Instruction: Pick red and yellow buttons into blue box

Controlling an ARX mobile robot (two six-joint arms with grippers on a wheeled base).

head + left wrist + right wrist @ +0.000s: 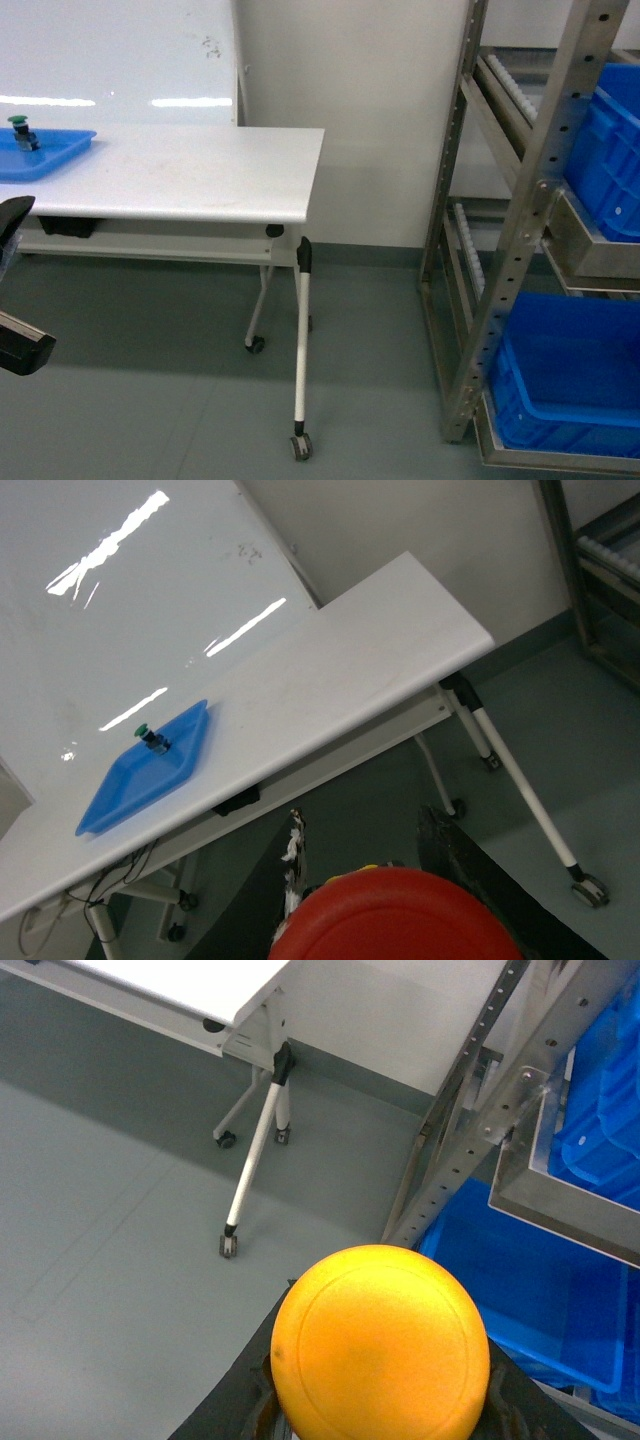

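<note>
Fingers first: our left fingers are closed around the red button, and our right fingers are closed around the yellow button; both caps fill the bottom of our wrist views.

Our judgement is that the risk lies in the carry. Each button seems pinched by its body under a wide smooth cap, so a jolt from the base could tilt one loose and send it rolling across the floor. A release too near the metal rack could also land a button on the frame instead of inside.

We count one red button and one yellow, both in hand. Near right, low in the rack, sits one blue box, with a second above it. Far left on the desk, one blue tray holds one green button.
</note>
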